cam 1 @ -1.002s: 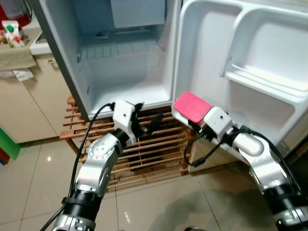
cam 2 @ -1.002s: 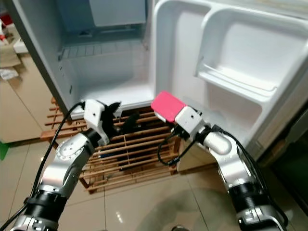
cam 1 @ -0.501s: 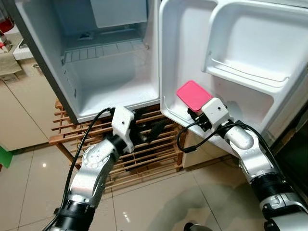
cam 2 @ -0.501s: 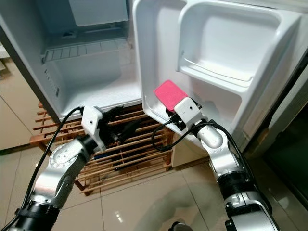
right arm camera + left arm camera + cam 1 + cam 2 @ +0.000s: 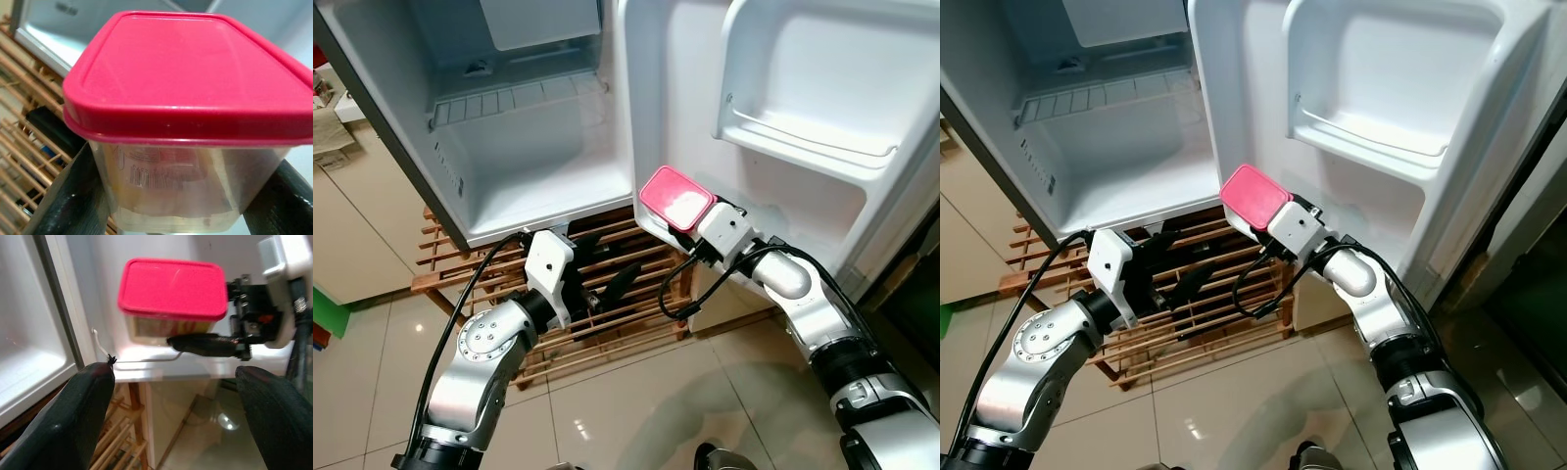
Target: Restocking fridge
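Note:
A clear container with a pink lid [image 5: 675,198] hangs in front of the lower corner of the open fridge door [image 5: 822,196], above the floor. My right gripper [image 5: 181,196] is shut on its clear body, one black finger [image 5: 73,196] on each side. The fridge cavity [image 5: 538,186] stands open to the left of the container, its bottom shelf bare. My left gripper [image 5: 604,262] is open with nothing in it, just below the fridge's front edge and before the wooden rack [image 5: 607,323]. It points toward the container [image 5: 172,289].
The door's white shelves [image 5: 803,137] hold nothing. The slatted wooden rack carries the fridge and stands on a glossy tiled floor [image 5: 636,411]. A beige cabinet [image 5: 352,225] is at the left. A dark gap [image 5: 920,294] lies right of the door.
The whole view has shifted, so the fridge sits further left in the picture. The right gripper still holds the container by the door's lower corner. The left gripper is slightly lower.

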Tool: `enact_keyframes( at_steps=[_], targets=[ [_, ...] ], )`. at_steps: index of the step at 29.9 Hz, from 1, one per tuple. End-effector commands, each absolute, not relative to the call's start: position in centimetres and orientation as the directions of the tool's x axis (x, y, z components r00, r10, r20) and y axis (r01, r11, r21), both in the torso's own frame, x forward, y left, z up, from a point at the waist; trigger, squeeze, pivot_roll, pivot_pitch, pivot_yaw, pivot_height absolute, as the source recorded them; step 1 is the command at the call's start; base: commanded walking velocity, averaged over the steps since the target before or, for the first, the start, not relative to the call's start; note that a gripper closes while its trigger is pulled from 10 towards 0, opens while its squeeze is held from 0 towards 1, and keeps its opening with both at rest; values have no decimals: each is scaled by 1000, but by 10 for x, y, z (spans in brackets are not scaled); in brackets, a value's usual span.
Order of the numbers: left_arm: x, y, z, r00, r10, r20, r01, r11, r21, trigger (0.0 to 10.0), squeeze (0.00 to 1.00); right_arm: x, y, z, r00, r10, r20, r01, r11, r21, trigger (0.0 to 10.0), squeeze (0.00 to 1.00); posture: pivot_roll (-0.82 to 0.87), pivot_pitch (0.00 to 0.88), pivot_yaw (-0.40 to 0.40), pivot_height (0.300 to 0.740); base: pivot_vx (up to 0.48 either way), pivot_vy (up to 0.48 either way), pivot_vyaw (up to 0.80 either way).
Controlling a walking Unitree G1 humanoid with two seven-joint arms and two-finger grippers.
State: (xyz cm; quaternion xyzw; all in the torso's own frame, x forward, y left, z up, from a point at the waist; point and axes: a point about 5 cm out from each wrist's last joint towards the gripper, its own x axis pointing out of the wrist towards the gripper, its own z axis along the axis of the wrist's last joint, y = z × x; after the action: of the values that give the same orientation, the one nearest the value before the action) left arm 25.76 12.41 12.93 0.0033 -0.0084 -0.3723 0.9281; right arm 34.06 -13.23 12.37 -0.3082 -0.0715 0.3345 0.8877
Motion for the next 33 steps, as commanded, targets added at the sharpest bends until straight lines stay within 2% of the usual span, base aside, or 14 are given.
enact_keyframes(
  at_steps=[1,15,23,28,32,33],
  targets=[
    [256,127,131,727,-686,2,686,727,20,10000,0,343,-126,130,743,666,-64,-554,559,-616,10000,0,57,81,96,740,0,0,0],
    [244,124,133,742,-670,24,670,742,1,10000,0,362,-137,143,842,539,31,-420,690,-590,10000,0,68,89,72,740,0,0,0],
    [235,126,131,746,-666,4,666,746,-3,10000,0,362,-132,138,828,560,1,-433,641,-634,10000,0,92,99,71,740,0,0,0],
    [230,127,130,751,-660,-11,660,751,-10,10000,0,356,-130,124,794,601,-86,-488,547,-681,10000,0,96,109,67,740,0,0,0],
    [226,126,129,750,-661,-20,660,751,-20,10000,0,353,-133,116,779,611,-137,-522,512,-682,10000,0,87,120,63,740,0,0,0],
    [226,126,129,750,-661,-22,661,750,-23,10000,0,353,-134,115,781,608,-145,-524,510,-683,10000,384,87,120,63,740,0,0,0]
  ],
)
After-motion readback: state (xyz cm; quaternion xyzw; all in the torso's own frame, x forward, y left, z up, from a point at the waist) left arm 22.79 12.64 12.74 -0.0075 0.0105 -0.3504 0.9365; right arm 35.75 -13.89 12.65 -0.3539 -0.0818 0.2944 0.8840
